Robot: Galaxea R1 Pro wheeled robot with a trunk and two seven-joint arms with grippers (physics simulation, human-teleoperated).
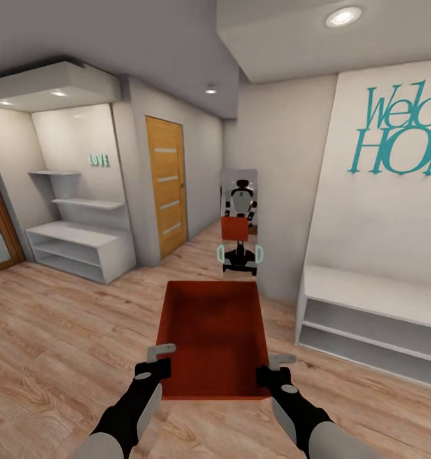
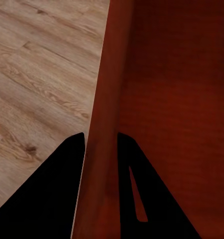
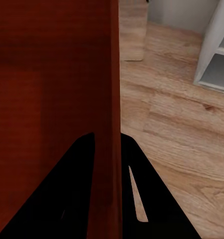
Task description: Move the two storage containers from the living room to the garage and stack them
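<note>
Container carried out front over wood floor, hallway ahead. Left hand pinching left wall, right hand pinching right wall. Risk: thin walls slipping from pinch during turns; clipping mirror or shelf.

At the right edge of your head view, teal lettering on the white wall panel reads "Welc" over "HOM", cut off by the frame. At upper left, a small teal "LOVE" sign sits on the alcove wall above the shelves.
</note>
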